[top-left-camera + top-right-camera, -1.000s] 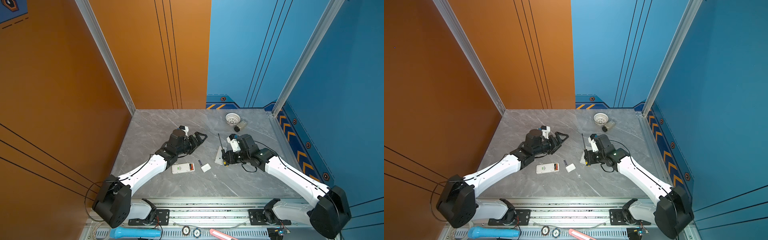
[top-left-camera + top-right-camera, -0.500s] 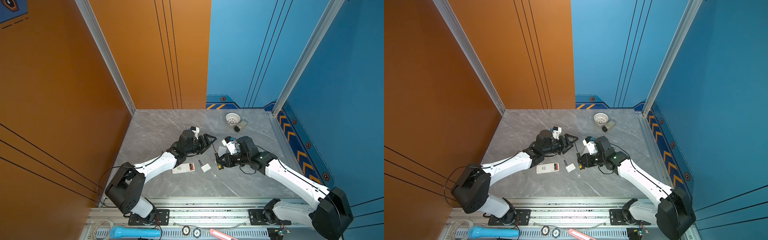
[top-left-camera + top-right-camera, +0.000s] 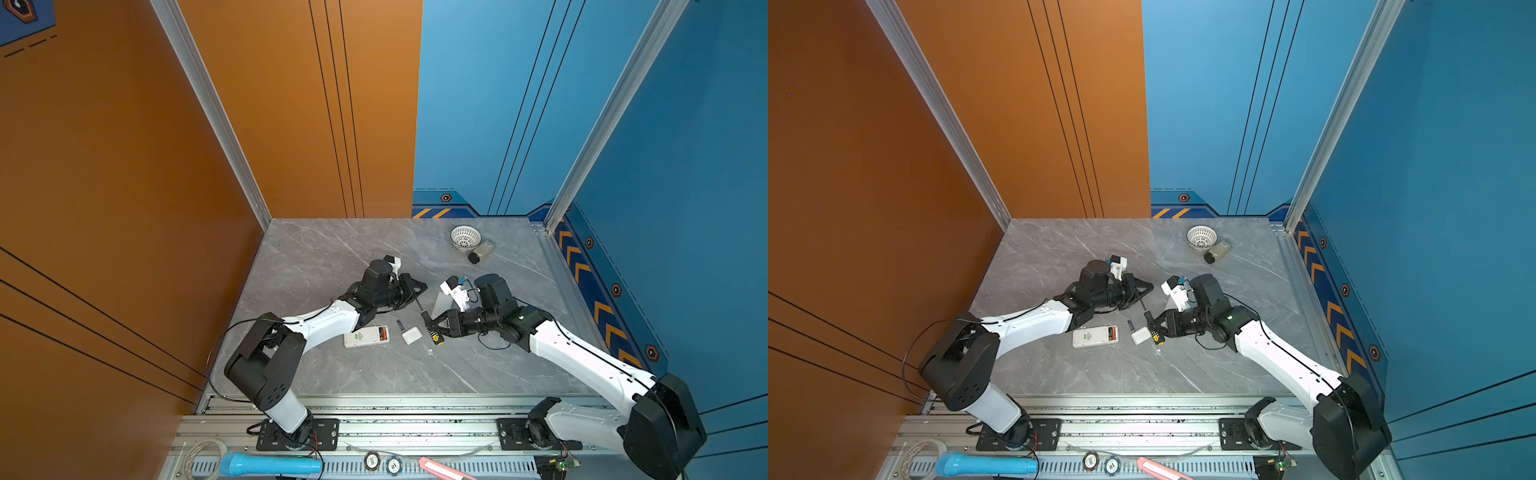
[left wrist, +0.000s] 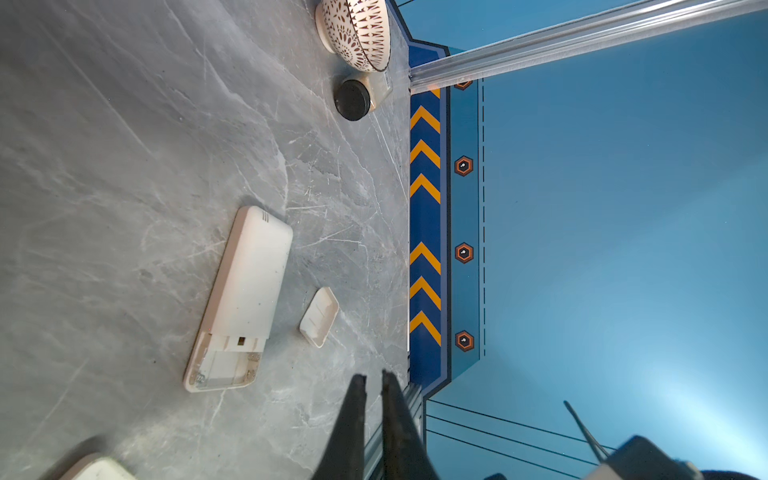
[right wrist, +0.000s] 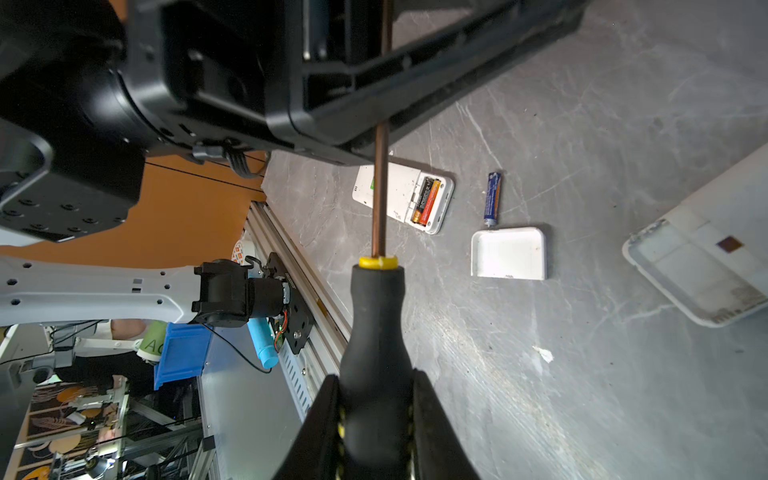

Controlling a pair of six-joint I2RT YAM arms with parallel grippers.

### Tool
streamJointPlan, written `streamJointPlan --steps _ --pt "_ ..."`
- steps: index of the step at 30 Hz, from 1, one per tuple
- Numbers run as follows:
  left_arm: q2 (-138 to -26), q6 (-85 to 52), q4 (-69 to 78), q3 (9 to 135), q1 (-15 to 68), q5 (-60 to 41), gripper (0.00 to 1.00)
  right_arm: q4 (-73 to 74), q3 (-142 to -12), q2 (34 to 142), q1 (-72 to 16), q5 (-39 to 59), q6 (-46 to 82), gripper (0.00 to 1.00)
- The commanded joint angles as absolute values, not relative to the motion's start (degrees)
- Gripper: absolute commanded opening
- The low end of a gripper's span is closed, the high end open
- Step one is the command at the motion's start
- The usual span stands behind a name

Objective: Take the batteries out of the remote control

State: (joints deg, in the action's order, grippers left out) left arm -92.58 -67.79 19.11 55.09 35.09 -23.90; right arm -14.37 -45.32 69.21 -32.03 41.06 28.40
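Two batteries sit crosswise in the open end of your small remote, with a blue battery loose just beside the white cover. Your right gripper is clamped on the screwdriver handle. Its tip aims at the pinched-together left gripper, not at the batteries off to the side, so I'd guess it needs swinging round.

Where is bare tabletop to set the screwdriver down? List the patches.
Free: the front strip between the remote and the near rail; the far-left corner behind the left arm. Crowded: the centre, where remote, white cover, blue battery, screwdriver, left tool and right tool meet.
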Motion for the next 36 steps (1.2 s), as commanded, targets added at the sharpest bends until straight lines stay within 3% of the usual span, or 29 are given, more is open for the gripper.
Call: streamJointPlan --steps 1,4,7,12,21,27,36 --pt "-91.2 -65.8 10.3 58.2 33.9 -24.9 0.0 -14.3 -47.1 67.1 -32.0 35.3 28.4 0.44" --pt "-90.0 -70.2 6.7 58.2 32.0 -26.7 0.0 -15.9 -48.3 61.1 -37.3 10.8 28.9 0.68" --pt "-89.7 -78.9 9.7 55.2 29.3 -28.8 0.0 -16.0 -50.0 57.5 -44.0 -1.6 27.4 0.74" --pt "-93.3 -92.4 22.3 50.4 27.3 -33.5 0.0 -12.3 -50.0 58.8 -49.4 -1.7 23.3 0.79" --pt "-98.4 -94.3 24.0 52.9 26.3 -39.1 0.0 -22.2 -57.1 66.1 -54.4 -8.8 8.9 0.8" --pt "-99.4 -94.1 24.0 53.3 26.0 -40.1 0.0 -23.2 -59.4 69.4 -53.3 -3.5 5.4 0.79" --pt "-99.9 -94.0 24.3 53.8 25.4 -41.1 0.0 -23.9 -60.9 74.1 -53.3 -3.4 3.1 0.77"
